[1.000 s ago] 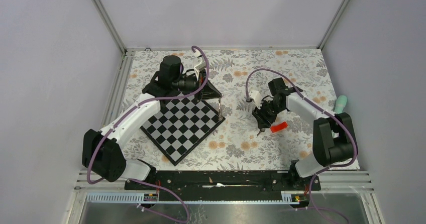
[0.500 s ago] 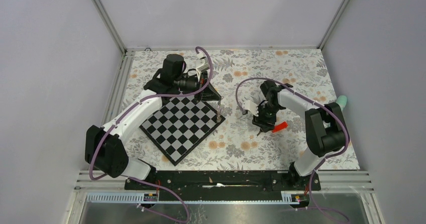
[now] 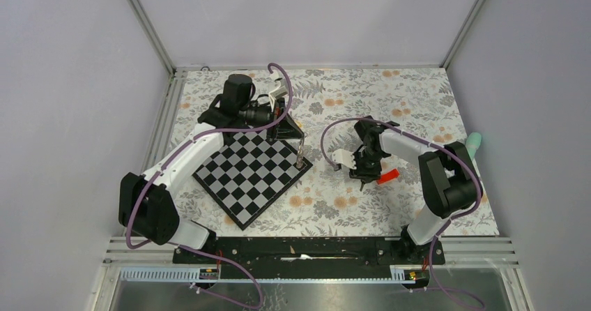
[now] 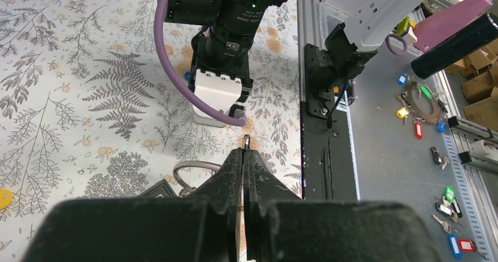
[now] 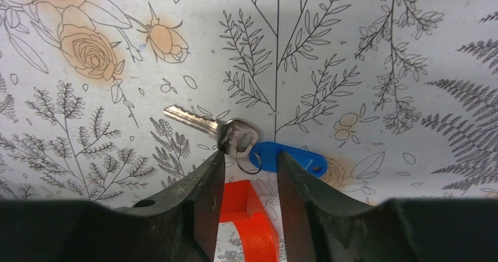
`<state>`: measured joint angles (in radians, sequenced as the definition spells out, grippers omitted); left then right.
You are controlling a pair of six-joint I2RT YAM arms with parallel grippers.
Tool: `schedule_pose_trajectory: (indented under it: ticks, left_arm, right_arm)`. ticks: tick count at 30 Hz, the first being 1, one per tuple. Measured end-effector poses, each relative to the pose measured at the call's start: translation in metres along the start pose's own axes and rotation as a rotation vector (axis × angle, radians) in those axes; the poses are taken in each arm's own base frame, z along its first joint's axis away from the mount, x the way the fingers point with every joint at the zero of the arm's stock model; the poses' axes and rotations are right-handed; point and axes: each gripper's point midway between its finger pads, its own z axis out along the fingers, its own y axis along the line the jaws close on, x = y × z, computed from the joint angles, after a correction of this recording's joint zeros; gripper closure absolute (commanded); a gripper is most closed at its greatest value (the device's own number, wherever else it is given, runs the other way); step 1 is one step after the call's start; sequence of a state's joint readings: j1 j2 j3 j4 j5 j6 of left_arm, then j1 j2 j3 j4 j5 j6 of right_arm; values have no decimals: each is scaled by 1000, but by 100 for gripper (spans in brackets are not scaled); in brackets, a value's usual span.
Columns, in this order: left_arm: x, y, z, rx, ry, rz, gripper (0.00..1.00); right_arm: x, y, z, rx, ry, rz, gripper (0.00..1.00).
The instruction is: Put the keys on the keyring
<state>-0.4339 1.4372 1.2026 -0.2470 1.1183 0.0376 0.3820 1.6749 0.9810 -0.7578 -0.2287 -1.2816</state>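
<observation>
While right gripper (image 5: 249,160) flanks key (image 5: 207,127), keyring (image 4: 197,164) half-hidden, possibly held

The right tool (image 3: 362,173) has turned and sunk toward the floral-print tabletop (image 3: 418,95), its white boxy wrist camera (image 3: 339,157) dropping nearer the black-and-white chequered chessboard. The left tool (image 4: 244,156) has edged slightly left.

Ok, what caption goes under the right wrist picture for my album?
Right pincer hangs open over a silver key with a blue tag on the flowery tablecloth.
</observation>
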Motion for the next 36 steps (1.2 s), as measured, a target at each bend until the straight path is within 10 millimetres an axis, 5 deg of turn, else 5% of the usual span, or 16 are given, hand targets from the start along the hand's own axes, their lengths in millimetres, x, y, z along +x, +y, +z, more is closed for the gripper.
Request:
schedule_pose_trajectory:
  ticks: [9,17,36]
  left_arm:
    - [0,1,-1,0,-1,-1,100]
    - [1,2,0,4,0,2,100]
    - [-2,5,-2,-10,-8,6,100]
  right_arm:
    - [-4,-6,2,33,23,-44,74]
    - [-4,-2,1,30,27,-28,100]
    - [-39,11,-37,122,-171,214,100]
